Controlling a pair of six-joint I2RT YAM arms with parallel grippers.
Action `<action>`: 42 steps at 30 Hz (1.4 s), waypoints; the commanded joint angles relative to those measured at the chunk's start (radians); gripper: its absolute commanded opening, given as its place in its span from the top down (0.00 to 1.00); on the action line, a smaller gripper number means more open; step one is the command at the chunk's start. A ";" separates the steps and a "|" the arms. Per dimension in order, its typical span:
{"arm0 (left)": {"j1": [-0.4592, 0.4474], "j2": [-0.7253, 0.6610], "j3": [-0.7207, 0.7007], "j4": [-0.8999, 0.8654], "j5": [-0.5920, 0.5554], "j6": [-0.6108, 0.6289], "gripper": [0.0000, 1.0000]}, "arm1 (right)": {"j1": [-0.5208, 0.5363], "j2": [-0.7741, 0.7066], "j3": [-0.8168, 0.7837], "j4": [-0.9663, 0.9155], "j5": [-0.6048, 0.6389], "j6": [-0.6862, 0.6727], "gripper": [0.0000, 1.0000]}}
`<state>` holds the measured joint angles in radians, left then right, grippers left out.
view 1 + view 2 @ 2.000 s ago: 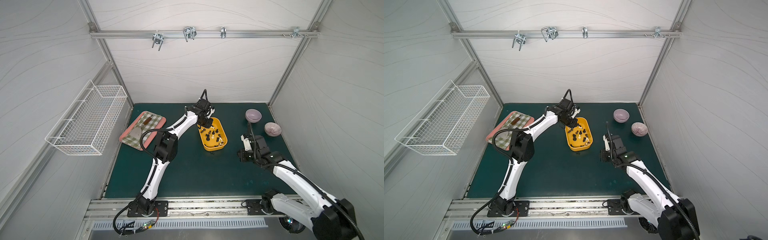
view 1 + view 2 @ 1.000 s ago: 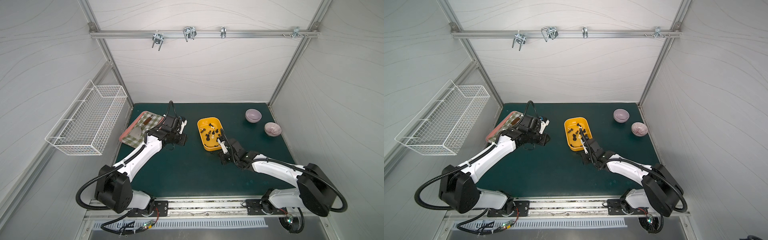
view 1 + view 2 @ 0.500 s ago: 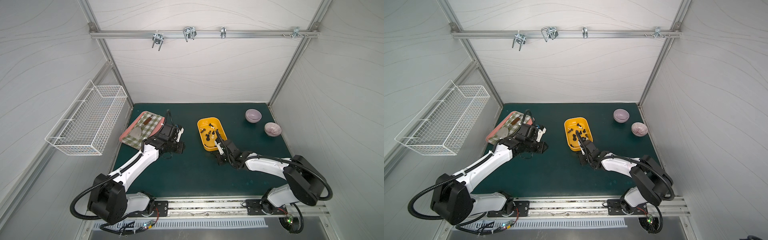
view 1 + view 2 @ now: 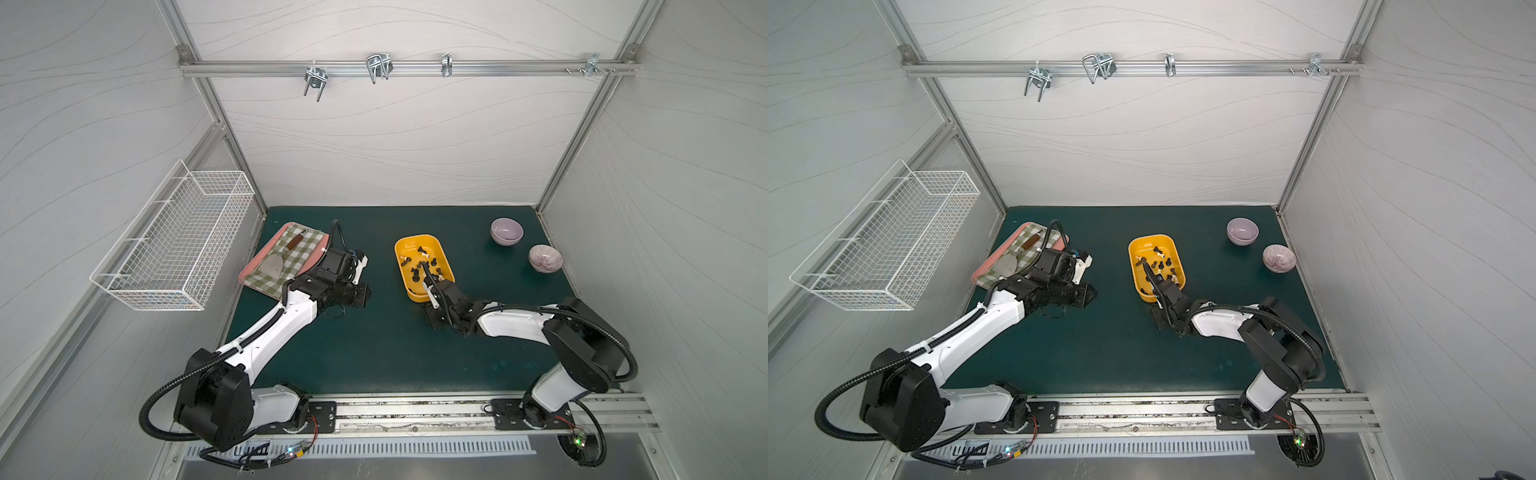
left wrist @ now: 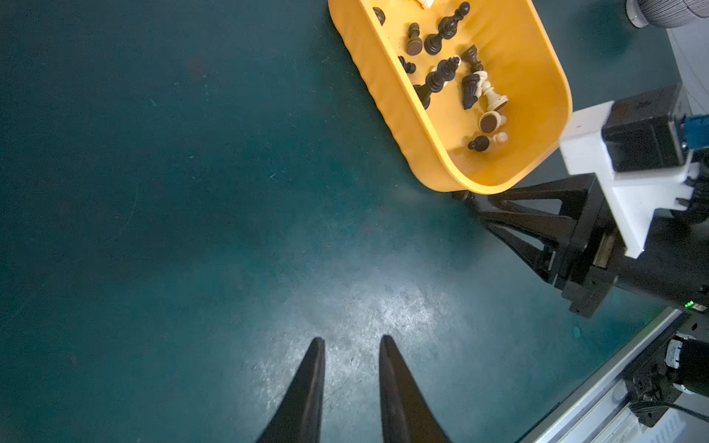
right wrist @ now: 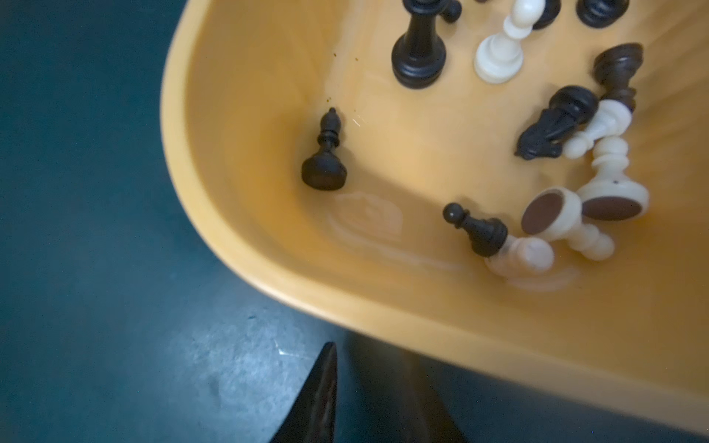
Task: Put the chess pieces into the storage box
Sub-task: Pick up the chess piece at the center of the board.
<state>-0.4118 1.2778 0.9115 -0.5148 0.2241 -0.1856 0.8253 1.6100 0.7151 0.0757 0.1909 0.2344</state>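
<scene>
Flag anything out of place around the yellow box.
One small dark piece, apparently a chess piece, lies on the green mat outside the storage box, against its end wall beside the right gripper. The chess pieces inside mostly lie toppled.

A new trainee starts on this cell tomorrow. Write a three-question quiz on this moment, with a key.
1. True or false: the left gripper has its jaws apart over the bare mat, with nothing between them.
2. Where is the right gripper? A: inside the storage box. B: low by the mat, just outside the end of the box nearest the robot. C: at the far end of the box, by the back wall.
3. How many bowls stand on the mat?

Key: 1 true; 2 B; 3 two.
</scene>
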 commanded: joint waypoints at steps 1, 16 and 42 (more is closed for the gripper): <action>0.006 -0.001 0.004 0.032 0.018 -0.011 0.73 | 0.009 0.035 0.023 0.031 0.024 -0.017 0.69; 0.006 0.016 -0.025 0.057 0.032 -0.026 0.73 | 0.011 0.142 0.042 0.122 0.011 -0.027 0.69; 0.006 0.020 -0.031 0.052 0.026 -0.027 0.73 | 0.020 -0.102 -0.032 0.046 -0.026 0.000 0.86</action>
<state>-0.4118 1.2881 0.8810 -0.4961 0.2440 -0.2058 0.8371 1.5791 0.6983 0.1543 0.1741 0.2207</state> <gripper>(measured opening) 0.265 0.164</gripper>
